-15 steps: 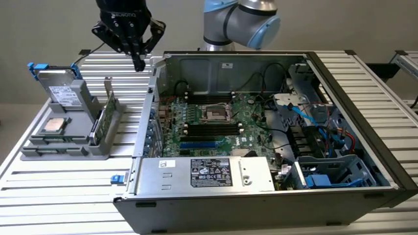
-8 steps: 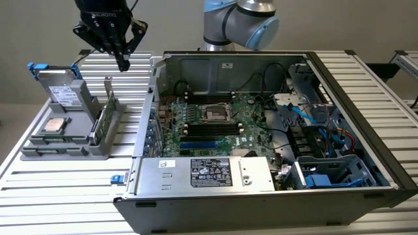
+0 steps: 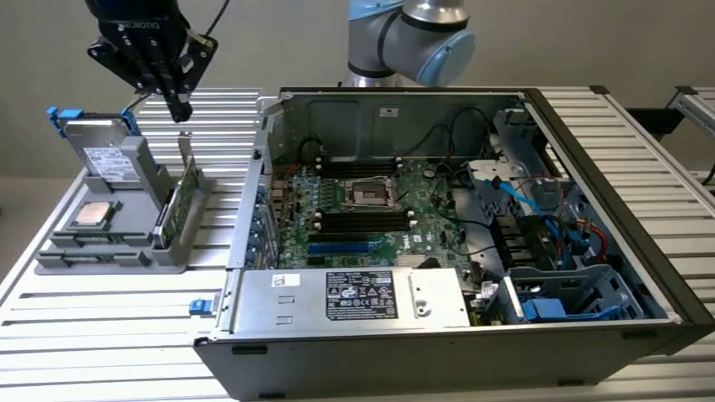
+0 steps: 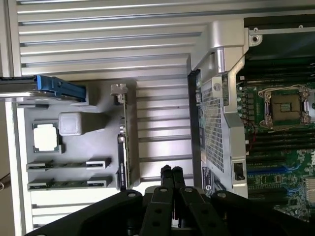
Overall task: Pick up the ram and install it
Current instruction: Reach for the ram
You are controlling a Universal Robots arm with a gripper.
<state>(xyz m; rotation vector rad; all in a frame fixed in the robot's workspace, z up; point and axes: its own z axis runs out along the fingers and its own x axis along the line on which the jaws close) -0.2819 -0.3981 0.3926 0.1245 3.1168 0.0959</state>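
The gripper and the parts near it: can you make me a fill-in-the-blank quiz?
The gripper is shut and holds ___.
The ram lies in the grey ___.
The drive box has ___ clips.
Missing words: nothing; tray; blue.

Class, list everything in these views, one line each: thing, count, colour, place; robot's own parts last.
ram: two, green, lying in the tray's slots
tray: one, grey, exterior view's left
processor: one, silver, on the tray
drive box: one, grey with blue clips, standing on the tray
expansion card: one, green, upright at the tray's case-side edge
computer case: one, dark, open, mid-table
motherboard: one, green, inside the case
power supply: one, silver, case's near side
table: one, silver slats, under everything
robot arm: one, grey and pale blue, behind the case
gripper: one, black, shut, empty, above the tray
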